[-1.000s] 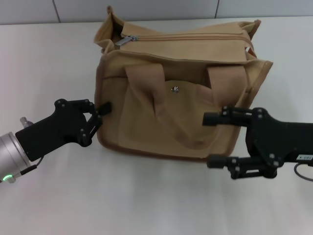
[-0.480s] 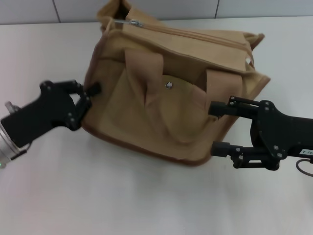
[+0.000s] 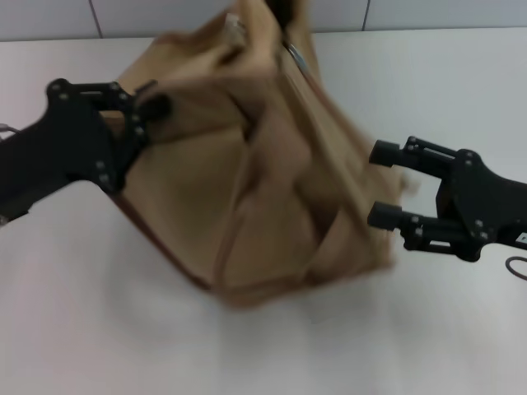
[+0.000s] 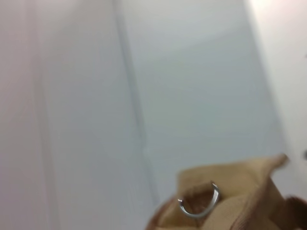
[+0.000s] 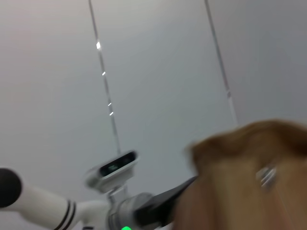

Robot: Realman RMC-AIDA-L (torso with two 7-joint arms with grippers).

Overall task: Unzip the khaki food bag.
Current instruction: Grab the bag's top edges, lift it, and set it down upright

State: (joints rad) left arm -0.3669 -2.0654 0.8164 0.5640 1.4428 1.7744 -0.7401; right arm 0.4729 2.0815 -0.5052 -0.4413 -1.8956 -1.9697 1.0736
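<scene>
The khaki food bag (image 3: pixel 247 173) stands tipped up on one near corner on the white tabletop (image 3: pixel 99 329), blurred. The left gripper (image 3: pixel 152 103) is clenched on the bag's left edge. The right gripper (image 3: pixel 387 185) sits released just beside the bag's right side, jaws apart.

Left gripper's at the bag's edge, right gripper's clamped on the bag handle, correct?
Not quite. In the head view the right gripper is open beside the khaki food bag, holding nothing. The left gripper is at the bag's edge, as you said.
</scene>
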